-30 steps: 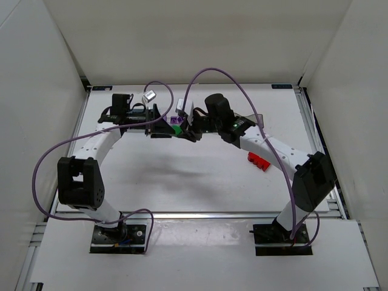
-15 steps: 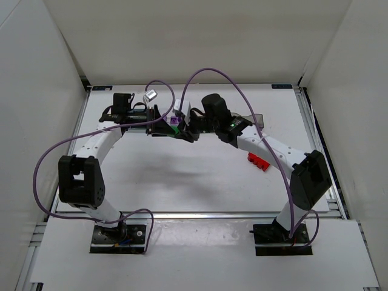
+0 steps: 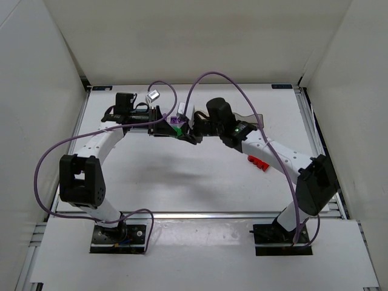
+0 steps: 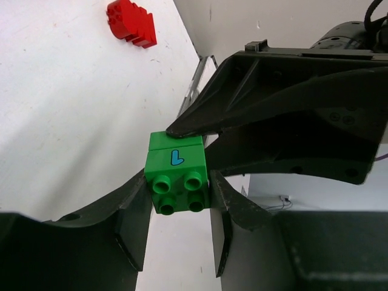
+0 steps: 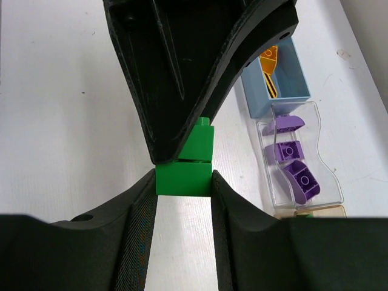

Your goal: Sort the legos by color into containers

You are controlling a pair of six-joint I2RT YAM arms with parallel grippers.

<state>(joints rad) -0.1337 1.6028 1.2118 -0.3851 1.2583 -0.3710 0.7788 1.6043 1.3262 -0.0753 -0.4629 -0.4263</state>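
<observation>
Left wrist: green lego [image 4: 177,182] bears blue 7-like mark [image 4: 176,157].

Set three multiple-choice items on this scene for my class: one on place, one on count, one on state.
1. Where is the red studded plastic lego cluster? A in a container; B on the white table; C in a gripper.
2. How many purple plastic pieces lie in the clear rectangular box? A one; B three; C five.
3. What holds the green studded plastic lego? A nothing; B one gripper alone; C both grippers.
Answers: 1 B, it lies on bare tabletop; 2 B, three show inside; 3 C, left gripper and right gripper each clamp it.
</observation>
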